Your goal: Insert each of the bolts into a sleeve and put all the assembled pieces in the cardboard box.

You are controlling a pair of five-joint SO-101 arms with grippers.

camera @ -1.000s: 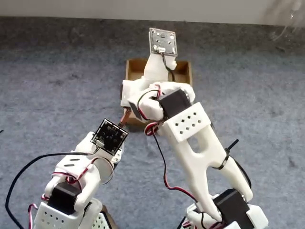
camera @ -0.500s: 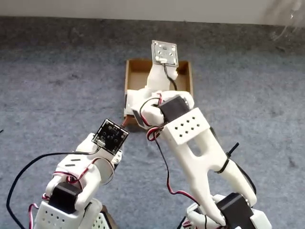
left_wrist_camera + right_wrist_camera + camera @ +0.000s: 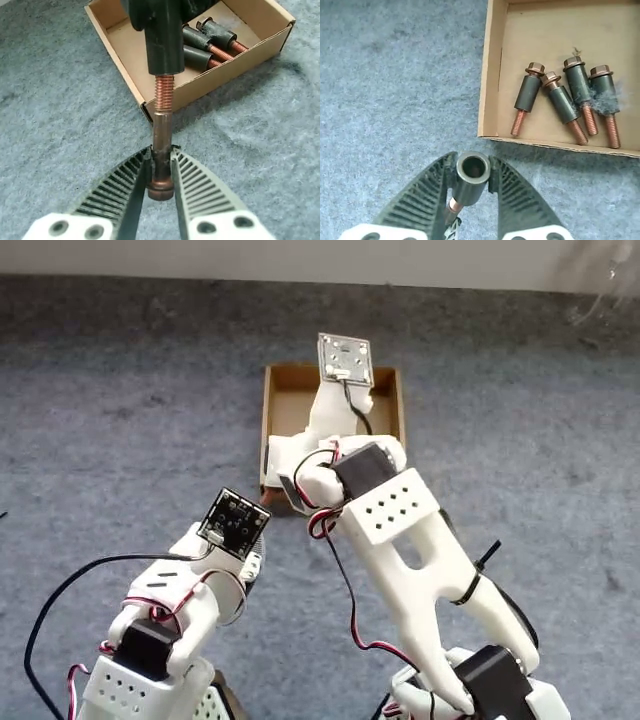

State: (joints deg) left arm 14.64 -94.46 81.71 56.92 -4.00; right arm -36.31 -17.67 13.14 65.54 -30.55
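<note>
grey carpet (image 3: 120, 440) is shown covering the table in the high view. the cardboard box (image 3: 283, 400) is seen at the far middle, open side up. the right arm (image 3: 400, 530) is stretched from the near edge over the box's near half, so that part of the box is hidden. the left arm (image 3: 170, 630) is placed at the near left, its wrist pointed toward the box's near left corner.

left wrist view: the left gripper (image 3: 161, 152) is shown with its ribbed fingers (image 3: 125, 185) clenched on the shank of 1 copper bolt (image 3: 161, 135), the bolt's head lying toward the finger roots. the threaded end is entered into the mouth of a dark sleeve (image 3: 162, 35), which is held above the carpet just outside the box's corner. assembled pieces (image 3: 200, 45) are seen lying in the box behind it.

right wrist view: the right gripper (image 3: 471, 165) is shown with its fingers (image 3: 420, 200) closed on the sleeve, whose open bore is turned toward the camera. a short length of copper bolt is visible under the sleeve. the sleeve is held over the carpet, beside the box's wall and outside it. 4 assembled pieces are laid side by side on the box floor, heads toward the far wall. a tuft of grey fluff (image 3: 615, 100) is caught on the outermost piece.
</note>
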